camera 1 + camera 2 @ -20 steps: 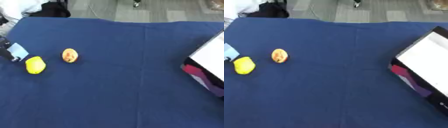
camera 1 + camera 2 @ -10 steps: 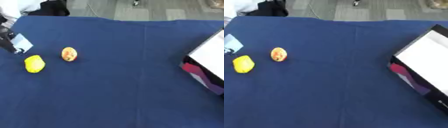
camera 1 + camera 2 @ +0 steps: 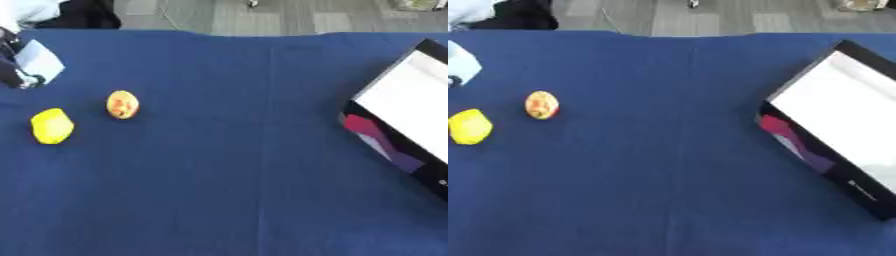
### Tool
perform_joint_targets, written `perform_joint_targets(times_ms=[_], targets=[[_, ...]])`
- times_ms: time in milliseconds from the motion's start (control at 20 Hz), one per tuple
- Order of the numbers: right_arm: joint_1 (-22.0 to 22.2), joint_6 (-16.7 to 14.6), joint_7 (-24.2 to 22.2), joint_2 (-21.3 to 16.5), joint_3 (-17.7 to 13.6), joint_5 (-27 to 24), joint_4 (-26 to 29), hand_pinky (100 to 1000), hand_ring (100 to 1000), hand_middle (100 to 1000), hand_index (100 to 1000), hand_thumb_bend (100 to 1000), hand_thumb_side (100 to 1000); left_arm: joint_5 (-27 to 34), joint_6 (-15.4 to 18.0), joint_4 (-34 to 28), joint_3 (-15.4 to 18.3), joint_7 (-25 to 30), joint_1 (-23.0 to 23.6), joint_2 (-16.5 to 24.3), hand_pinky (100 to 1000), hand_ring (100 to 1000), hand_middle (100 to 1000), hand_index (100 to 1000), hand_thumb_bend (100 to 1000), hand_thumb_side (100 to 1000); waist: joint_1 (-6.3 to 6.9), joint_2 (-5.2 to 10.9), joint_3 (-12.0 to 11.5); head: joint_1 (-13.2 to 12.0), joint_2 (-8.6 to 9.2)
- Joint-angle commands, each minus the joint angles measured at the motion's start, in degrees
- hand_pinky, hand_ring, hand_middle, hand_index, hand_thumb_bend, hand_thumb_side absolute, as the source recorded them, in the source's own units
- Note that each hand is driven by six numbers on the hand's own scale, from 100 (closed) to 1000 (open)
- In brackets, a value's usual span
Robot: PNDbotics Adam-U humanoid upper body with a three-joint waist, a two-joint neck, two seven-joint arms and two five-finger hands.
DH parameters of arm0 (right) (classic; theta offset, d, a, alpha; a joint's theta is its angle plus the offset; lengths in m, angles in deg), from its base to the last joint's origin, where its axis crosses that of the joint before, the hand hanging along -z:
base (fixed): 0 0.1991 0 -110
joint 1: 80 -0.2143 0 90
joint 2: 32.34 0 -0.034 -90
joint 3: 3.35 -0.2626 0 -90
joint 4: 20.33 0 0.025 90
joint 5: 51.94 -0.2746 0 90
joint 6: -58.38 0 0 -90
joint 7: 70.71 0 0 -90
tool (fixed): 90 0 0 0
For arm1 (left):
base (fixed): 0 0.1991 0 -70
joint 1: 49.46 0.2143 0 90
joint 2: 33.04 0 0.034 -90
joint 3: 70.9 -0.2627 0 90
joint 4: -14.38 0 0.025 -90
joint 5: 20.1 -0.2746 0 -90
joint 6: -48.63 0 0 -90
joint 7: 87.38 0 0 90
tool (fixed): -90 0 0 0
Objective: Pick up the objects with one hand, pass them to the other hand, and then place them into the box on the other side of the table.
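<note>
under way: the left hand has lifted a pale blue block; nothing has been passed or boxed so far as the views show.
yellow fruit: a lemon-like yellow piece (image 3: 52,126) lies on the dark blue tablecloth (image 3: 227,190) at the left, untouched.
orange fruit: a small orange-red oval piece (image 3: 122,104) lies just beside it, also free.
box: the black-walled box with a white inside (image 3: 846,120) sits at the right, well apart from both; no fruit shows in it.
left hand: the robot's left hand (image 3: 16,70) shows only at the left edge, above the yellow fruit; cannot tell how its fingers stand, and it has hold of neither fruit.
right hand: not in sight.
left to do: both pickups, all three handovers, all three placements.
</note>
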State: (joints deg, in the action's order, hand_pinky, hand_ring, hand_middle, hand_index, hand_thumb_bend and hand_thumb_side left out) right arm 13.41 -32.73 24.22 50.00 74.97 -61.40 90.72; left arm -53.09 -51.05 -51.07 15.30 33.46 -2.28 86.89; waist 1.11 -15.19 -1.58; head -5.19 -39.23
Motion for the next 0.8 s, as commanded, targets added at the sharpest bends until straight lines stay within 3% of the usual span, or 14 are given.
perform_joint_targets(times_ms=[50,450,600,800], targets=[[-0.43,-0.25,-0.3,-2.47,0.11,-1.11,0.57,920,886,1000,985,100,641,3.18,-0.29,-5.59,-0.42,-1.37,0.34,2.52,842,710,658,547,100,203,-0.37,2.26,-0.06,1.03,-0.25],[-5.44,-0.92,-1.32,-8.48,2.45,-5.09,2.84,919,891,1000,983,100,577,10.1,-2.58,-17.49,-1.98,-5.65,4.28,-1.82,843,696,642,539,100,260,-0.64,3.54,-0.14,3.35,-0.4],[-7.91,-1.12,-1.83,-10.93,3.38,-6.36,3.46,919,894,1000,982,100,558,11.43,-2.54,-21.26,-2.25,-7.43,5.71,-3.27,843,692,638,531,100,274,-0.67,3.63,-0.11,4.01,-0.39],[-11.93,-0.13,-3.06,-13.75,5.0,-7.01,3.54,918,895,1000,982,100,554,13.54,-0.51,-26.12,-2.17,-10.16,7.56,-6.74,847,687,635,531,100,296,-0.65,3.97,-0.18,5.06,-1.74]])
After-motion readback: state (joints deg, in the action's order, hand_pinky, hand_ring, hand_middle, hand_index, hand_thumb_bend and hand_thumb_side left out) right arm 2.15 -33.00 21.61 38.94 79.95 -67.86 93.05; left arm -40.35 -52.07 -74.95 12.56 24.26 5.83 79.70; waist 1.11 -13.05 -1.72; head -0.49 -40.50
